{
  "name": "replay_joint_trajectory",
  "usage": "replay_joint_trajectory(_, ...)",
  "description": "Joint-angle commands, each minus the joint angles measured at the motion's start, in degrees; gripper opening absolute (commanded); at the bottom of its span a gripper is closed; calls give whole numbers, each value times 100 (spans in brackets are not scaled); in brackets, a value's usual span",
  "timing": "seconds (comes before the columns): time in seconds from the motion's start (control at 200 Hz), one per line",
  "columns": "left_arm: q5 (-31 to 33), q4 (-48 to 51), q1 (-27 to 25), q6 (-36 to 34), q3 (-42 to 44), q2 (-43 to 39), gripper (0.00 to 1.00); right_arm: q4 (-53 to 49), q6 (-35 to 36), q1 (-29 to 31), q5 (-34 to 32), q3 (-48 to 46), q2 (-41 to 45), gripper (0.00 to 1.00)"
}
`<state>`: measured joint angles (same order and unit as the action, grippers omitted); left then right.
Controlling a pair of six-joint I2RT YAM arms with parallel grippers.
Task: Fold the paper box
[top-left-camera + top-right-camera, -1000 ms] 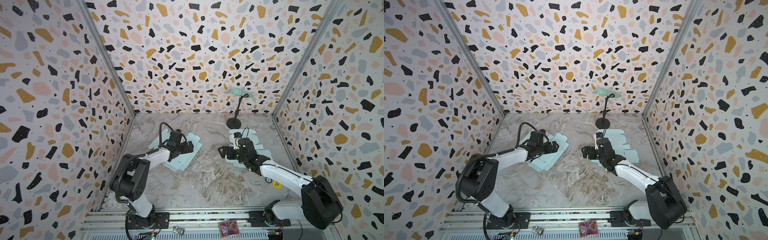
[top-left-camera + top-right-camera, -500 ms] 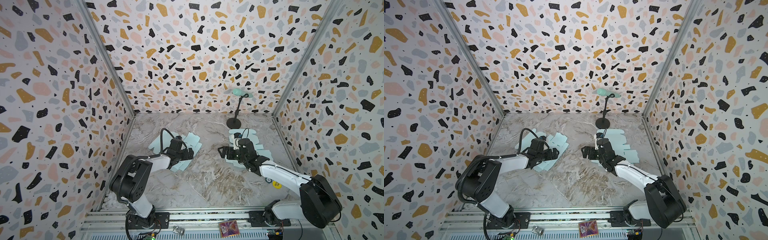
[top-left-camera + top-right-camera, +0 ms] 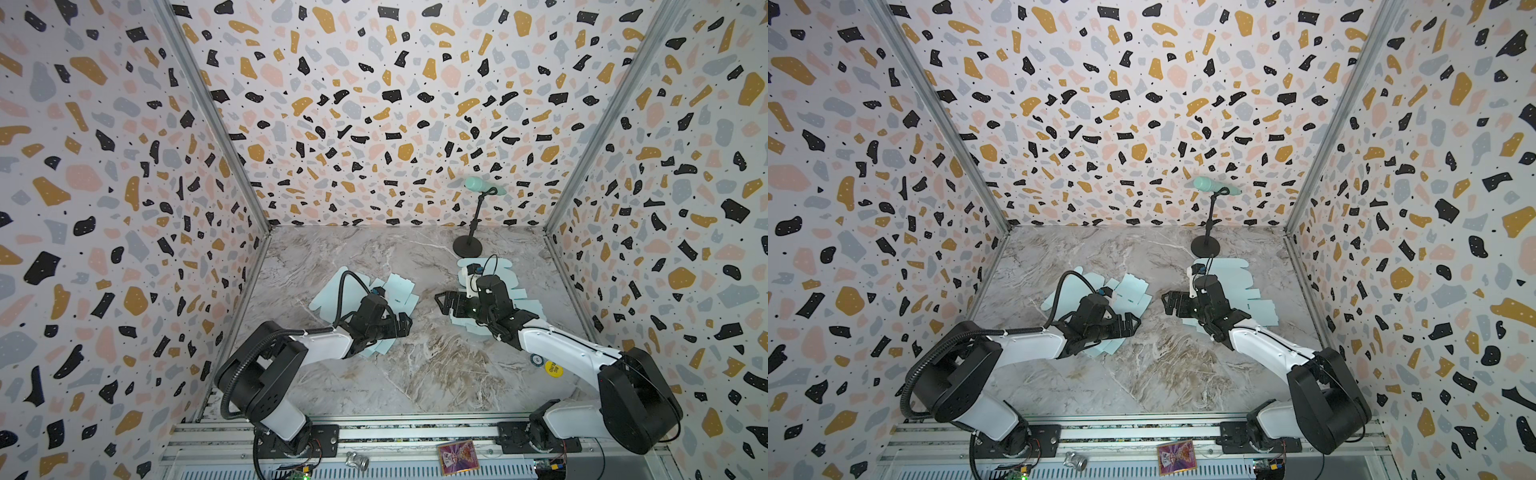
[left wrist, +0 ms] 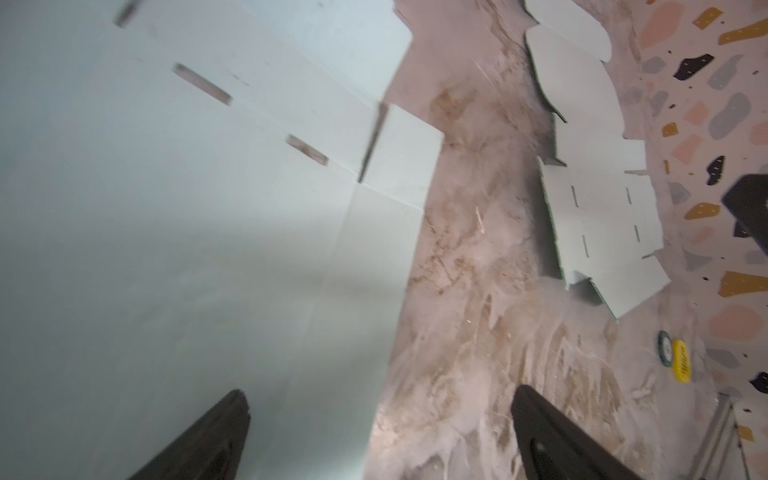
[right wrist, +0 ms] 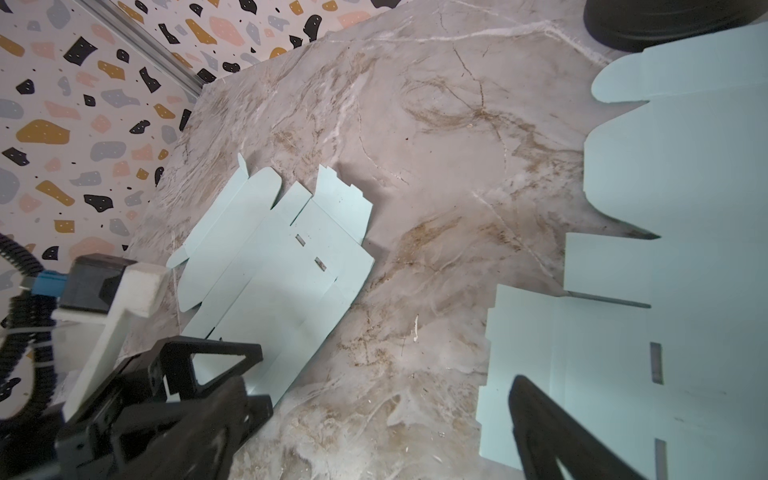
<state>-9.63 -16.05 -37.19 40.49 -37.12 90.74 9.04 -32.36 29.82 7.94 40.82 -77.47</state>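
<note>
Lying flat, slotted pale-blue paper box (image 3: 401, 293)

matt paper box blank (image 3: 399, 291), marbled tabletop (image 3: 415, 365)

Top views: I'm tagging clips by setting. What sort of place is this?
Probably a purpose-built robot recording booth: terrazzo-print panel walls close off three sides, the left arm and right arm are bolted to an aluminium rail in front, and what looks like a microphone stands on the marble-look table.
</note>
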Motion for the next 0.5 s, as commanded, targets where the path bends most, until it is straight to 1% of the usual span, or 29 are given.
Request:
replay_joint_trajectory(0.0,-198,-69,5,133,-267,-156,100,-51,24,-31,60,92,-59,99)
replay_joint_trajectory(0.075,-7,651,115,-364,-673,-203,100,-83,45,-25,119,128,-90,99)
replay_joint_trajectory(0.13,57,996,337,-637,-887,-198,100,-89,50,-9,163,141,-106,99)
replay_joint_trajectory(0.22,-294,1068,927,-840,-1073,-51,100,-100,54,34,189,146,-144,99)
replay_joint_trajectory(0.295,-320,1217,1322,-1037,-1277,151,100,-92,29,52,212,137,-163,99)
replay_joint_trajectory(0.385,-257,1308,1651,-1230,-1488,432,100,-89,-5,94,239,128,-156,99)
replay_joint_trajectory(0.496,-131,1394,1900,-1399,-1667,774,100,-103,9,103,232,129,-128,99)
